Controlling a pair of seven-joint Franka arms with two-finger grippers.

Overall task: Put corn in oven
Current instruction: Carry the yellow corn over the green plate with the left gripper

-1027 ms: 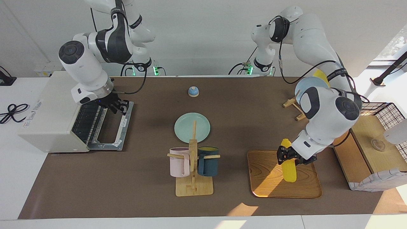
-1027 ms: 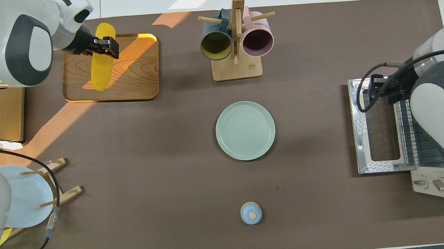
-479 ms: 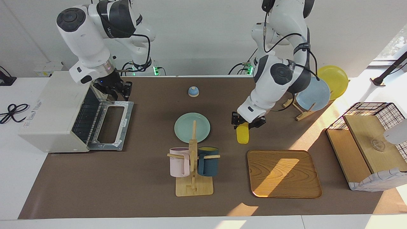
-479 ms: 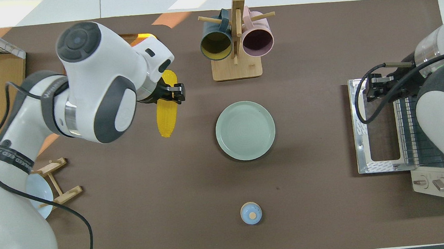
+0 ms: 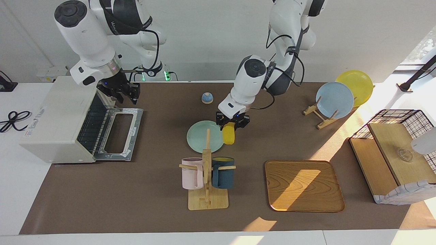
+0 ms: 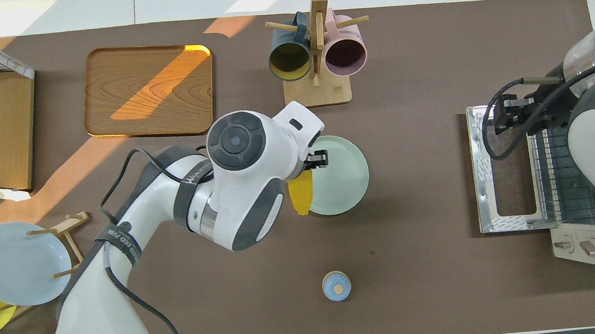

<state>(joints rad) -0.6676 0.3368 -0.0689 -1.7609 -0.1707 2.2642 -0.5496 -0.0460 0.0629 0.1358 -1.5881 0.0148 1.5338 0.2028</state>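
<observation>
The left gripper hangs in the air over the edge of the pale green plate, its fingers clamped on the upper end of the corn, which points down and is clear of the counter. The oven sits at the right arm's end of the counter with its door dropped open and flat. The right gripper hovers over the half of the door farther from the robots; its fingers seem parted, though I cannot tell for sure.
</observation>
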